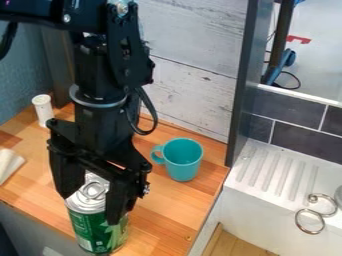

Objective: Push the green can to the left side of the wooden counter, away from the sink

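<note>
At left we see a white container (43, 110); next, the hand (89, 210), spread astride a green can (93, 232) on the tabletop (160, 220), contact unclear; right, a mug (183, 162). Even centring, we judge, best keeps the can upright

Toy kitchen, wooden counter (163, 216), white ridged drainboard (267, 175), dark tiles (297, 141)

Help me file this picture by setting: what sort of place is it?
Probably a kitchen corner, perhaps a mock-up: a wooden counter with a teal mug on it, a white ridged draining board, and dark wall tiles behind the board.
</note>
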